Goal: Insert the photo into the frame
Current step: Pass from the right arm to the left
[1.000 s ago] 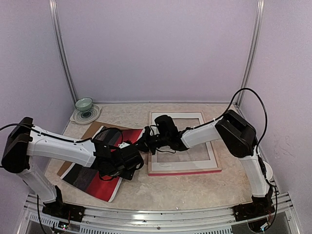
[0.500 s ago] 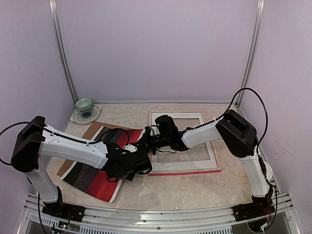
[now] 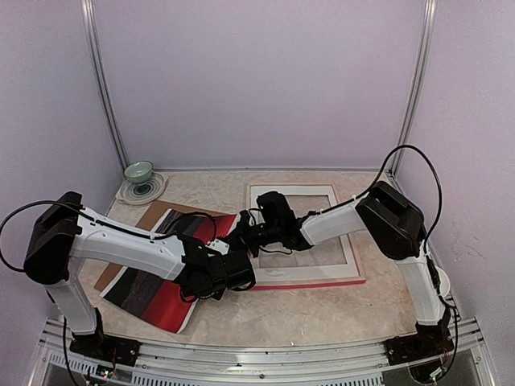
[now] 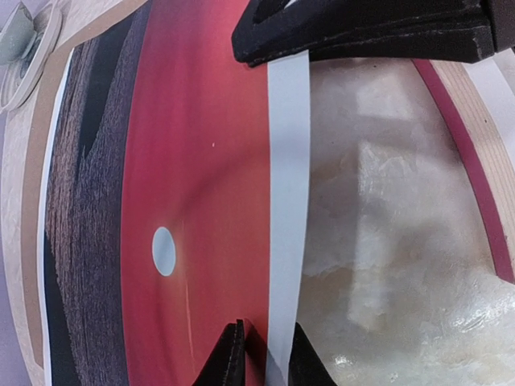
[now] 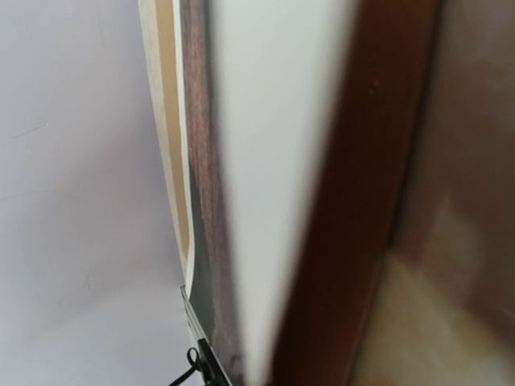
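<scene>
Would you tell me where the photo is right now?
In the top view, the photo lies on the brown board, left of centre, just left of the frame.

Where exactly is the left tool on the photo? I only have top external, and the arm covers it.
Observer: Left wrist shows the left tool at the white edge of the photo. One of its fingers is over the red sky, the other just outside the edge, over the table.
Operator: Clamped?
Observer: Not yet. A strip of photo shows in the gap between the fingers.
Operator: Right tool?
Observer: The right tool is shut on that same white edge, farther along it.
</scene>
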You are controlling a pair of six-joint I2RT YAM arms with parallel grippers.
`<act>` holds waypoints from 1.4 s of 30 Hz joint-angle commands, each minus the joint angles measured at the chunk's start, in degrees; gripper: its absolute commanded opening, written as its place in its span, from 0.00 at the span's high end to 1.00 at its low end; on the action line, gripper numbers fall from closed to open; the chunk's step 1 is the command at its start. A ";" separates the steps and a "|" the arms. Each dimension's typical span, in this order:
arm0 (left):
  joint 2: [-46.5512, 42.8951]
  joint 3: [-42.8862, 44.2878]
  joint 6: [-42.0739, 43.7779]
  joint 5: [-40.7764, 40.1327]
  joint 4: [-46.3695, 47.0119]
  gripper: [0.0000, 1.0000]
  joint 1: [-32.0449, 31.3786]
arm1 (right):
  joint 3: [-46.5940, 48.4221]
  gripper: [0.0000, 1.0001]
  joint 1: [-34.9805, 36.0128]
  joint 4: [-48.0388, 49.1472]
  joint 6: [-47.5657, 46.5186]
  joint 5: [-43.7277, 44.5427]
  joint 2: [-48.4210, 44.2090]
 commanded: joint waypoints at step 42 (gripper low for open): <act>-12.00 10.27 1.55 -0.40 -5.28 0.94 -0.42 | -15.40 0.01 -11.47 -17.04 -34.32 1.50 -30.96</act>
